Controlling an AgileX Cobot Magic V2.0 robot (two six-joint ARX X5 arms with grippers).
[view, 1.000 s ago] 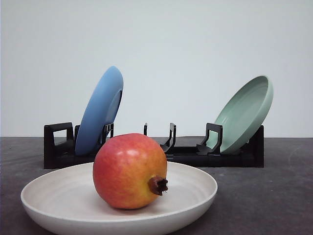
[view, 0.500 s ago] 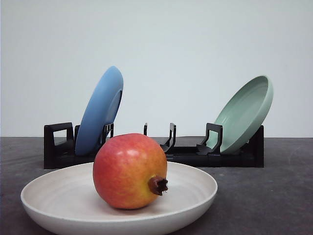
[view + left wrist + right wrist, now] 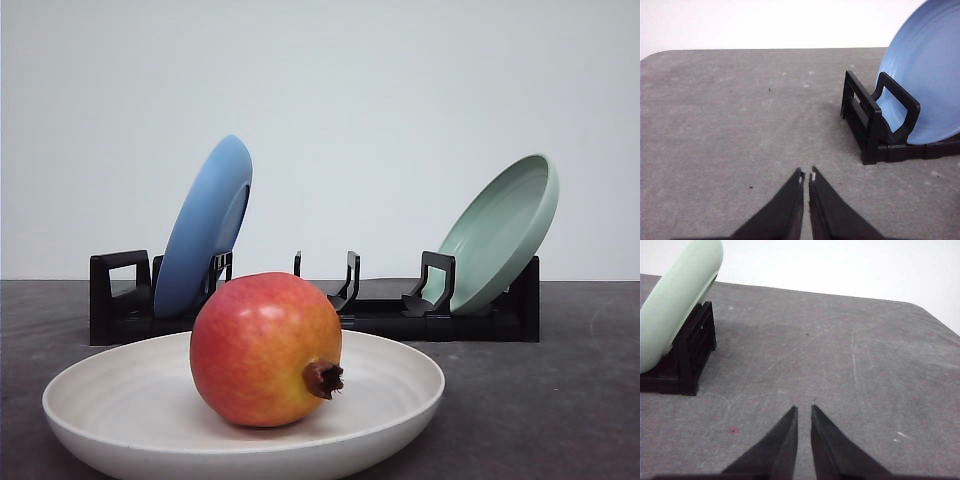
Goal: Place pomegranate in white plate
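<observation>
**Pomegranate resting in the white plate, both grippers low over bare table**

While the left gripper (image 3: 806,176) sits low and level over the grey table (image 3: 730,125), its two black fingers point forward with their tips drawn nearly together, a thin slit between them and nothing held. Seen from that wrist, the end of the black rack (image 3: 875,125) stands ahead and to one side of the tips, well apart from them, with the blue plate (image 3: 927,75) leaning in its slot.

From the front, one blue plate (image 3: 205,225) stands tilted in the rack's (image 3: 115,300) left end. Nearer the camera, one white plate (image 3: 110,400) lies flat on the table. One pomegranate (image 3: 262,345) rests inside it, a little right of the plate's middle, its dark crown nub turned toward the right and slightly forward. Neither gripper touches the fruit. Behind it, the rack's middle slots stand vacant. At the rack's right end, one pale green plate (image 3: 500,230) leans back toward the right.

On the right side, the right gripper (image 3: 804,409) holds the same low, forward-pointing pose over the scuffed tabletop, its fingers almost closed with a narrow gap and nothing between them. In that wrist view the pale green plate and the rack's end lie off to one side, well apart from the tips.

Count: three plates, one rack, one pomegranate, two grippers.
</observation>
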